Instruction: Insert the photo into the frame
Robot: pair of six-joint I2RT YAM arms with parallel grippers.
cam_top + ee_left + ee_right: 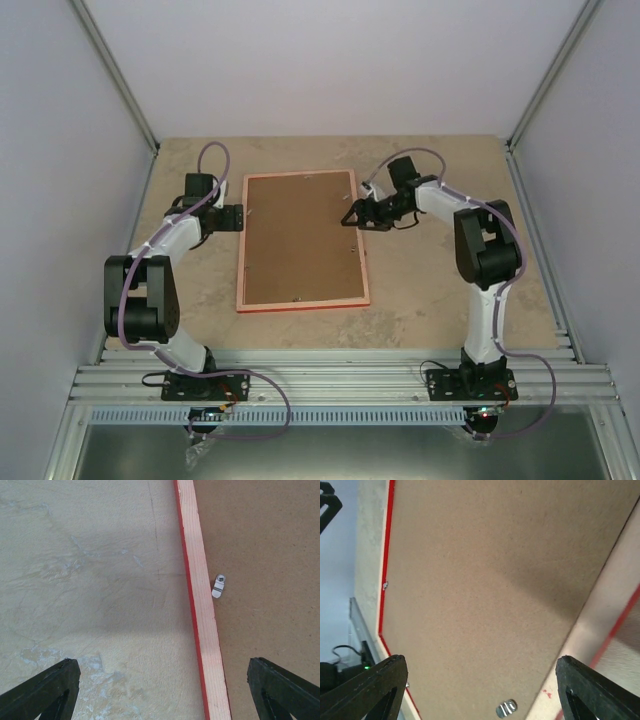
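- The frame lies flat near the middle of the table, pale back side up. A thin red line shows along its outer edge, and its long sides run away from the arms.
- A brown backing board sits inside the frame and fills the whole opening.
- The photo shows in none of the views; the board covers whatever may lie under it.
- Small metal clips sit on the board at the inner edge of the frame. One is by the left rail and another shows in the right wrist view.
- The left gripper is at the frame's left rail, about a third of the way down from the far end. Its jaws are wide apart and straddle the rail, one finger over bare table and the other over the board, with nothing between them but the rail below. They do not touch it.
- The right gripper is at the right rail, roughly opposite, and reaches in over the board. Its jaws are spread wide and hold nothing.
- Purple cables loop along both arms.
- Pale walls stand on the left, the right and the far side of the table. A ribbed metal rail carries the arm bases at the near edge.
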